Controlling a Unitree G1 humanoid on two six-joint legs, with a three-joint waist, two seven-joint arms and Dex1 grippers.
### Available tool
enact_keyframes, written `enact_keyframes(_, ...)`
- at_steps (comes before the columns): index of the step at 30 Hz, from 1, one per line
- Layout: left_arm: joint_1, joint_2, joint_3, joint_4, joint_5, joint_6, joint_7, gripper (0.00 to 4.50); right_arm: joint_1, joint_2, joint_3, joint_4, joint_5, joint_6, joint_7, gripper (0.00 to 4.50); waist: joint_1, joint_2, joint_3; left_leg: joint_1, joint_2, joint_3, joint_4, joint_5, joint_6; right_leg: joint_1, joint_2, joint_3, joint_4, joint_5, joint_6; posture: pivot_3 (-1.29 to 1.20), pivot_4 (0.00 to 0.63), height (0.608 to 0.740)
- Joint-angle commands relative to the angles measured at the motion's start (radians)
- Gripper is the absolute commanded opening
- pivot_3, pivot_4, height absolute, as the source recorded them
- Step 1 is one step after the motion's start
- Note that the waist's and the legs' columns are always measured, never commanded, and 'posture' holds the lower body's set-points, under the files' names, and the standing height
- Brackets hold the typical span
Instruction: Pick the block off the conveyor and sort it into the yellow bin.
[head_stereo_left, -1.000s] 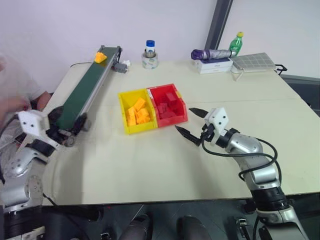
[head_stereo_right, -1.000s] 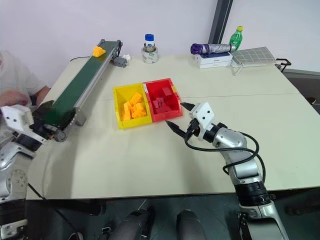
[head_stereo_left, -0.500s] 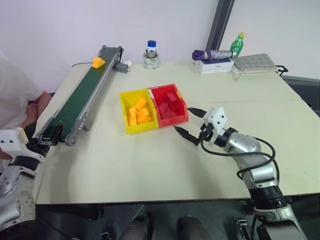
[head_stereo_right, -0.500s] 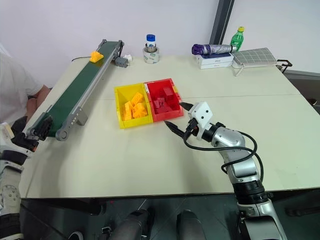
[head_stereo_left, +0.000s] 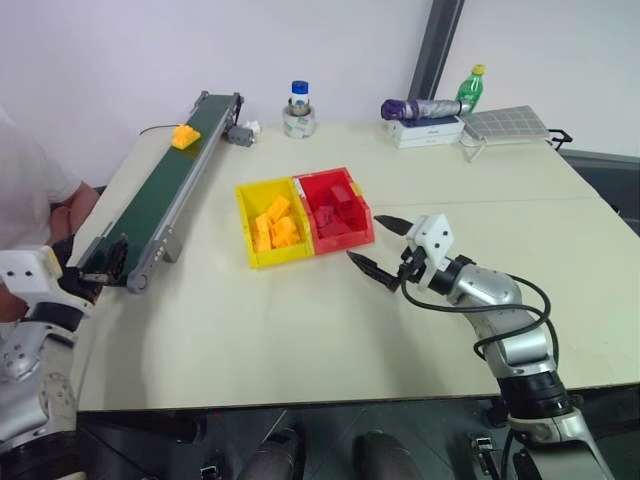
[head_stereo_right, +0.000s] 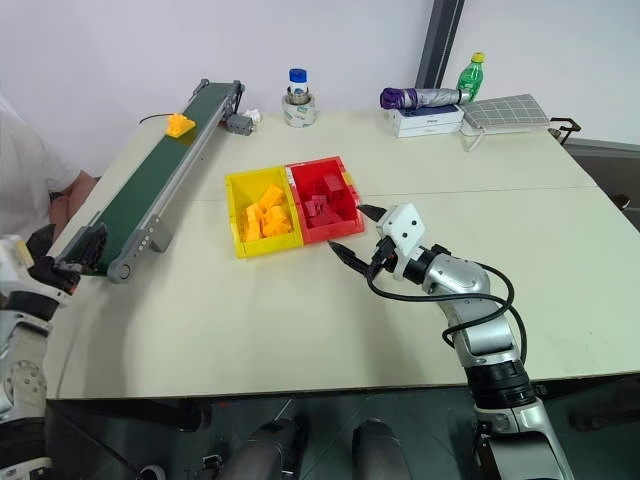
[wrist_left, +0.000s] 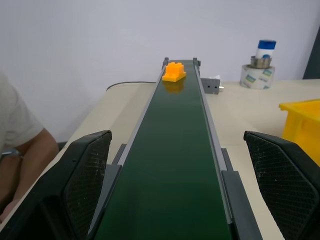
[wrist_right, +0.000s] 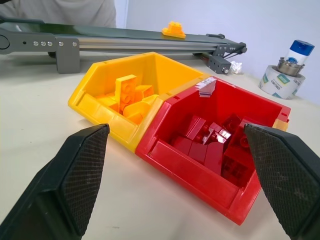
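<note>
Black fingers of the left gripper (wrist_left: 175, 200) stand spread wide at the near end of the conveyor (head_stereo_left: 165, 190), one on each side of the belt, holding nothing. Beside that end sits a person (head_stereo_left: 30, 190) in a white shirt. Far up the dark green belt, near the motor box (head_stereo_left: 240, 136), rests the block (head_stereo_left: 184, 136), yellow-orange, well apart from the left gripper. To the right of the belt's far end stands a roll of tape (head_stereo_left: 300, 121) with a blue-capped jar (head_stereo_left: 300, 95) in it. Midway across the table lies the yellow bin (head_stereo_left: 253, 222), holding several yellow bricks, joined to the red bin (head_stereo_left: 365, 215), which holds dark red blocks (head_stereo_left: 335, 213). Just beside the red bin hovers the right gripper (head_stereo_left: 378, 247), fingers apart and empty, pointing at the bins. At the table's far right lie a purple umbrella (head_stereo_left: 420, 108), a green bottle (head_stereo_left: 471, 88) and a grey checked pad (head_stereo_left: 506, 122).
</note>
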Motion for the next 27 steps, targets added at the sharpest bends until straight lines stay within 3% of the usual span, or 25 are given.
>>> enact_keyframes(1, -0.018, 0.02, 0.004, -0.013, 0.015, -0.02, 0.02, 4.46, -0.011, 0.004, -0.008, -0.024, 0.003, -0.022, -0.001, 4.5, 0.0, 0.0, 0.0, 0.0, 0.0, 0.0, 0.0, 0.0, 0.0, 0.0, 0.0, 0.0, 0.0, 0.0, 0.0, 0.0, 0.15, 0.74)
enact_keyframes(11, -0.047, 0.021, -0.01, -0.006, 0.033, -0.008, 0.052, 4.46, -0.016, 0.005, -0.014, -0.03, 0.013, -0.031, 0.006, 4.5, 0.0, 0.0, 0.0, 0.0, 0.0, 0.0, 0.0, 0.0, 0.0, 0.0, 0.0, 0.0, 0.0, 0.001, 0.001, 0.0, 0.15, 0.74)
enact_keyframes(22, -0.087, 0.041, -0.009, 0.023, 0.041, 0.022, 0.079, 4.46, 0.012, -0.001, -0.005, -0.118, 0.151, 0.054, 0.108, 4.5, 0.0, 0.0, 0.0, 0.0, 0.001, 0.0, 0.0, 0.0, 0.0, 0.0, 0.001, 0.0, 0.0, 0.001, 0.001, 0.0, 0.15, 0.74)
enact_keyframes(27, -0.153, 0.098, -0.028, 0.089, 0.064, 0.026, 0.061, 4.46, 0.012, -0.001, -0.007, -0.105, 0.12, 0.035, 0.098, 4.5, 0.001, 0.0, 0.0, 0.0, 0.001, 0.0, 0.0, 0.0, 0.0, 0.0, 0.001, 0.0, 0.0, 0.001, 0.0, 0.0, 0.15, 0.74)
